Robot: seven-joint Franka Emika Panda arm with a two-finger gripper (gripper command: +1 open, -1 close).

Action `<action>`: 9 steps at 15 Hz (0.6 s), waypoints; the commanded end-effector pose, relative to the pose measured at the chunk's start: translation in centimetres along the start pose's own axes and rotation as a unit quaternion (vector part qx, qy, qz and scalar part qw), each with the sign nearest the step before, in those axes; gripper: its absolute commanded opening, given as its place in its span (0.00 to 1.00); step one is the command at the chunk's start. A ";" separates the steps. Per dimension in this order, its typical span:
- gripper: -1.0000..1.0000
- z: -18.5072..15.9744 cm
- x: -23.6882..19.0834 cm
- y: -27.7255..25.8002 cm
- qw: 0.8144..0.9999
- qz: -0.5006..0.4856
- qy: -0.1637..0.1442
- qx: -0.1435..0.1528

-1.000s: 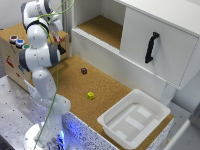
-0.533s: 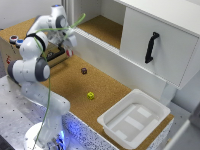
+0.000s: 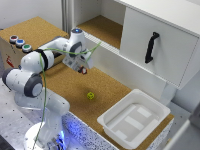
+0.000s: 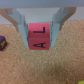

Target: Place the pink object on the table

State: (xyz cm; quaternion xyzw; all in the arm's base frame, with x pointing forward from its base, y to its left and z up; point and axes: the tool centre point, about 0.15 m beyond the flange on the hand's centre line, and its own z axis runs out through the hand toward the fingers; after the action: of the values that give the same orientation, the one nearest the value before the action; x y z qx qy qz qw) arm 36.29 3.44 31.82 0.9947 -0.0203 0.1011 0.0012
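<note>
The pink object is a small pinkish cube with dark letters on its face. In the wrist view it fills the gap between my two fingers, which press on both its sides. In the exterior view my gripper is well above the brown cork table, in front of the white cabinet, and only a reddish bit of the cube shows under it. The cube does not touch the cork.
A yellow-green cube lies on the cork toward the exterior view's right of my gripper. A white tub stands at the right end. A cork-topped box with coloured buttons is at left. The cabinet door has a black handle.
The arm has swung from the button box side down over the cork with the pink cube. The fingers still sit around the cube, as before.
</note>
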 end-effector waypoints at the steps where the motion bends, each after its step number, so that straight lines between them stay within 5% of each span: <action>1: 0.00 6.8 4.8 1.6 0.998 -0.010 -0.038 0.045; 9: 0.00 11.4 6.8 -0.2 0.997 -0.016 -0.055 0.058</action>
State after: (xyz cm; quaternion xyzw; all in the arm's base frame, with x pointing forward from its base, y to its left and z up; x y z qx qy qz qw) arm 41.16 2.62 24.82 0.9955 -0.0161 0.0913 -0.0178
